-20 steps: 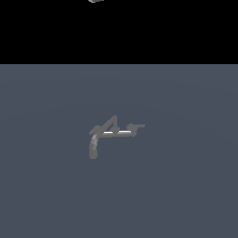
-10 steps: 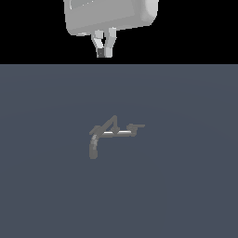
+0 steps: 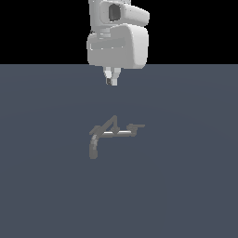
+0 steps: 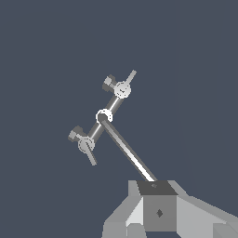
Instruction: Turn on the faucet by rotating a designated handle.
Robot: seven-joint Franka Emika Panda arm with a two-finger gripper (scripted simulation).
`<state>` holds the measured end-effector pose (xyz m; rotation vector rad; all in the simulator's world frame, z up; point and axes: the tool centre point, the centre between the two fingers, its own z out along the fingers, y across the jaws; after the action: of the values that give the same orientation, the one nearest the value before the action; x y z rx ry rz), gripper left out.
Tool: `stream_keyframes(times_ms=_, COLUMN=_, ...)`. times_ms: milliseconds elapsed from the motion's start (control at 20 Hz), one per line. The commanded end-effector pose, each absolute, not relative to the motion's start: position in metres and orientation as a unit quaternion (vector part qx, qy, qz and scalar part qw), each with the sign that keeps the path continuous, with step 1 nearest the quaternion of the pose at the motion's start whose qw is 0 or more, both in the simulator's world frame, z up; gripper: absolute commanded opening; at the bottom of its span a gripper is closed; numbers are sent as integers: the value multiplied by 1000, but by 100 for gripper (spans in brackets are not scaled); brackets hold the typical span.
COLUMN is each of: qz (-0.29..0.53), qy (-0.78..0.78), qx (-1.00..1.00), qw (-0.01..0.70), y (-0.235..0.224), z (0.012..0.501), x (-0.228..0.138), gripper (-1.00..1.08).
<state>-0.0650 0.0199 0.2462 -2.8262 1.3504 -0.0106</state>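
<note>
Flat, even simulator lighting; no cast shadows on the slate-blue floor [image 3: 186, 186]; sharp, undistorted renders; black void above the horizon.

Pincer [image 3: 112, 82] downward, fingers nearly together

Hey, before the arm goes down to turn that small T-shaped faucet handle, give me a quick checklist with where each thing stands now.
1. Faucet in view, nothing covering it: ok.
2. T-shaped handle visible at the exterior view's right end of the bar: ok.
3. End effector apart from the faucet, no contact: ok.
4. End effector lined up over the handle: not ok; in the exterior view it sits nearer the slanted lever.
5. Fingers spread enough for the crossbar: cannot tell; they look close together.
6. Which way the handle must turn: cannot tell.
</note>
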Motion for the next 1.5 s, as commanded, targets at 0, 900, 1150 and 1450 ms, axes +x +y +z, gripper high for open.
stream_keyframes(times_ms=0, qz=-3, qy=456, qx=-890, qw=5, y=15, z=230, x=-52, gripper=-100)
stream_keyframes(times_ms=900, qz=-2, qy=627, qx=-779, qw=0, y=-43, z=109, x=30, gripper=-100)
stream_keyframes(times_ms=1150, qz=-1, qy=660, qx=-751, qw=-1, y=-60, z=84, x=45, gripper=-100)
stream_keyframes(times_ms=1450, qz=-1, qy=685, qx=-728, qw=-1, y=-74, z=65, x=55, gripper=-100)
